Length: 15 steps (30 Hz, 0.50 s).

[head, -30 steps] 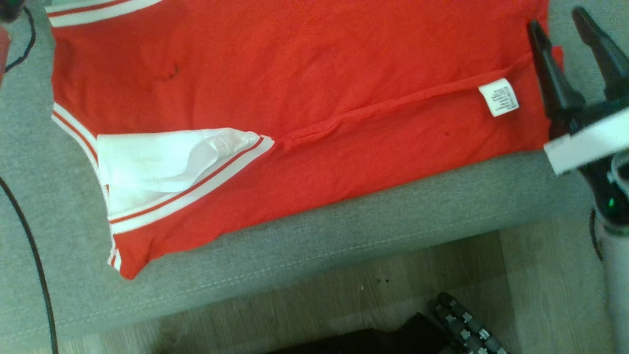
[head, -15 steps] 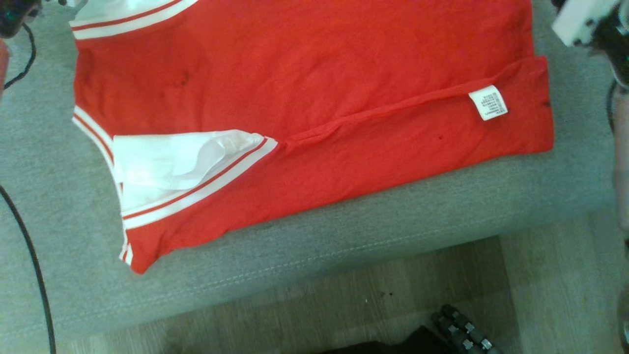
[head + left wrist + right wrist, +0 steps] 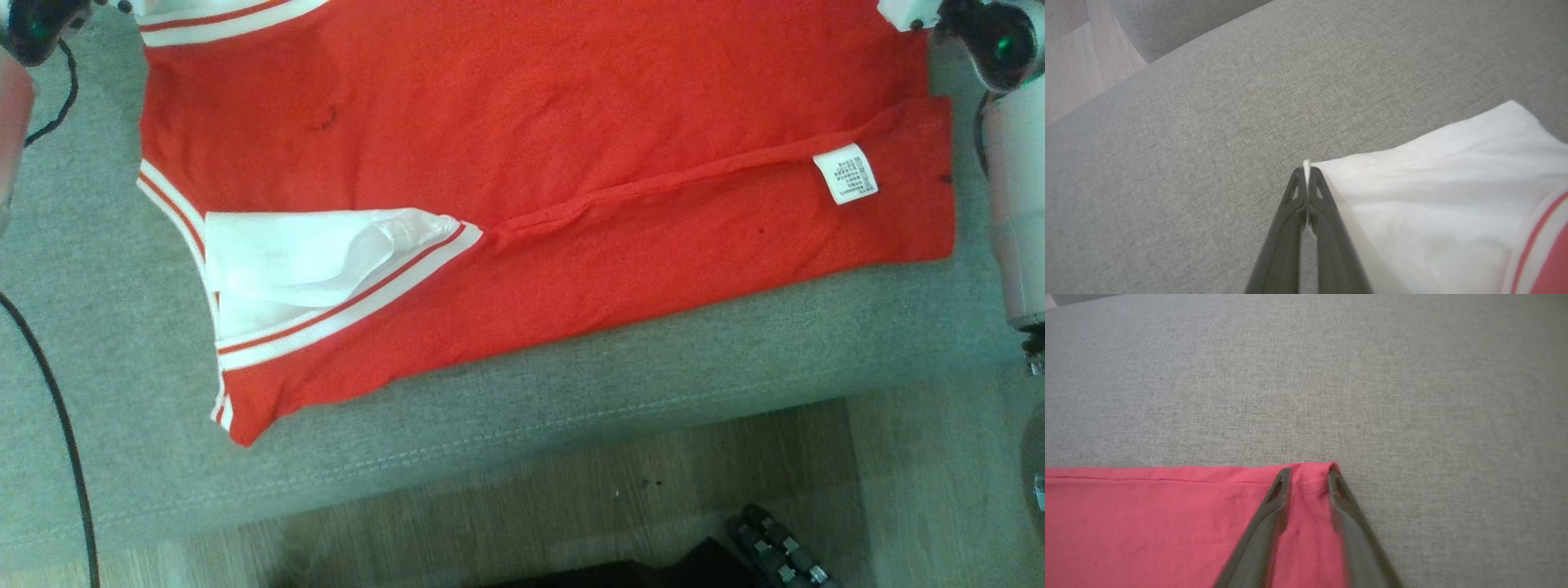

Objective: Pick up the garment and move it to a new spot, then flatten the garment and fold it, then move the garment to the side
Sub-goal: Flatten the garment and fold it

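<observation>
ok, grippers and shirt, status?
Left gripper: jaws shut on shirt, white corner. Right gripper: jaws apart astride red corner. Shirt spread on couch. Nothing in the way.

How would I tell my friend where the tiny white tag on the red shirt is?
Find the big grey cushion, then the red shirt spread across it. Follow the raised seam to the shirt's right end in the head view; the tag hangs just under it. It's a tiny printed white square, far smaller than the white striped panel at the left.
</observation>
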Motion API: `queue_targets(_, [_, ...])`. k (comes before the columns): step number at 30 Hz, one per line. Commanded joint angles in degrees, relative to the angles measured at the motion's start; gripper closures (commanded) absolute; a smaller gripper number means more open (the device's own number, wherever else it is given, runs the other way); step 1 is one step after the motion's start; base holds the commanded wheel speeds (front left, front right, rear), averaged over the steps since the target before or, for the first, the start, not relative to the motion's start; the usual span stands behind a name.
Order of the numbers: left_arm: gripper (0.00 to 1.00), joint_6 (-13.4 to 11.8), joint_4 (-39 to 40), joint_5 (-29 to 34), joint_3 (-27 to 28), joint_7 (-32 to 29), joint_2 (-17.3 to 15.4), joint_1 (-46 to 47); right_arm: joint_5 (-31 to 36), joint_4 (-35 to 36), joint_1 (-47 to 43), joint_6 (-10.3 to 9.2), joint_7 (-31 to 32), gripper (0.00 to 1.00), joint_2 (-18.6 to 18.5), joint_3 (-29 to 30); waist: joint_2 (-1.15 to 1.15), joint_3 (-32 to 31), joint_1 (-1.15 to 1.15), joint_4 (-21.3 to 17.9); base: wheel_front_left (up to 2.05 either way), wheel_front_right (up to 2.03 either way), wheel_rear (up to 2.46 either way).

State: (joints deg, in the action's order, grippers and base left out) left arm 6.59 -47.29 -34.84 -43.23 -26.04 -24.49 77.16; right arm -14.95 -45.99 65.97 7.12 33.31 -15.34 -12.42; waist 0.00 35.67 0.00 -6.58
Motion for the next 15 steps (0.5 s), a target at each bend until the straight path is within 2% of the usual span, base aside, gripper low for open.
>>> queue_targets(1, [1.0,0.1,1.5,-0.6,1.6,0.5,-2.3,2.6,-0.5,1.0,1.2,0.36,-0.8,1.0,0.6,-1.1,0.0,0.0,0.0,0.1,0.0,0.0,0.0])
queue_targets(7, [1.0,0.2,1.5,-0.7,1.6,2.7,-3.1,2.8,-1.5,-1.5,3.3,0.36,-4.1,1.0,-0.1,-2.9,0.0,0.1,0.0,0.0,0.0,0.0,0.0])
queue_targets(15, [1.0,0.0,2.7,0.0,3.8,14.6,-3.2,5.5,-3.4,-4.2,7.1,0.36,-11.9,1.0,-1.8,-1.3,0.0,0.4,0.0,0.4,0.0,0.0,0.0])
